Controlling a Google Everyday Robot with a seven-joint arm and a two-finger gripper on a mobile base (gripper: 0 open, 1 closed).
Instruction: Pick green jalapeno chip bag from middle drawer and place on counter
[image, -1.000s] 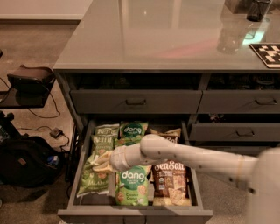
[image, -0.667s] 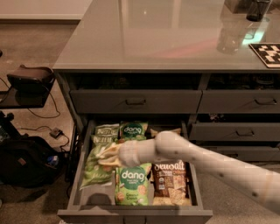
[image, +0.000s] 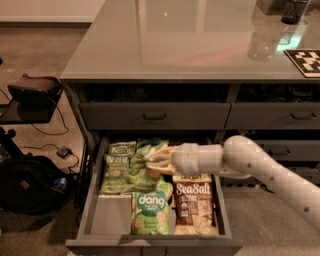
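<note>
We see the robot's pale arm (image: 260, 165) stretched in from the right across the open middle drawer (image: 150, 246), with the gripper (image: 154, 160) over the drawer's rear half, a little left of centre. The jaws look clamped on the green jalapeno chip bag (image: 140, 164), which is bunched and crumpled at their tips, its dull olive foil folded around them. We cannot tell whether the bag is lifted clear of the packets beneath it or rests on them. Two more olive-green bags (image: 116, 169) lie flat along the drawer's left side, just beside the held one. Toward the front sits a brighter green dang bag (image: 150, 212), and touching its right edge is a brown Sea Salt bag (image: 192, 205), partly under the arm's wrist. A bare grey patch of drawer floor (image: 112, 215) shows at the front left corner. Above the open drawer, a closed upper drawer (image: 155, 116) with a slim handle sits under the edge of the glossy grey-green table (image: 175, 45). At the table's far right we make out a black-and-white checkered tag (image: 305, 61) and a dark cup (image: 295, 10). A black backpack (image: 27, 185) rests on the carpet to the left of the cabinet.
</note>
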